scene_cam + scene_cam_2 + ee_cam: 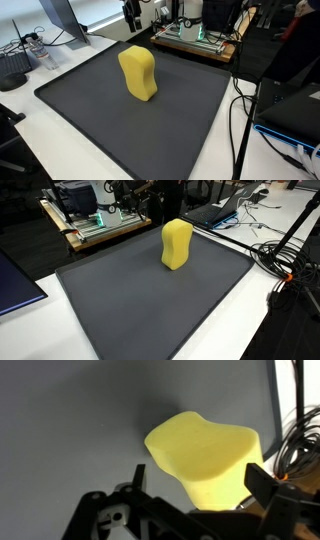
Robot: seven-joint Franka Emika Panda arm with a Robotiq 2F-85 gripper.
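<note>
we see a yellow foam block with a pinched waist and rounded ends standing upright on a dark grey rubbery mat. it seems to stand there simply because its lower end is broad and flat enough to carry it, and nothing props it. in both exterior views the block sits on the mat off its middle, toward the mat's edge that runs along a wooden board carrying green-lit electronics, yet well inside that edge. black cables lie off the mat, on the white table just past another of its edges. the gripper shows high over the mat in those views. in the wrist view the black two-finger gripper has its jaws spread wide apart and holds nothing. the block fills the gap between the two fingers as that camera looks down at the mat, so the gripper is lined up over the block. we judge that it hangs above the block without touching it, though we cannot read the height from this view.
</note>
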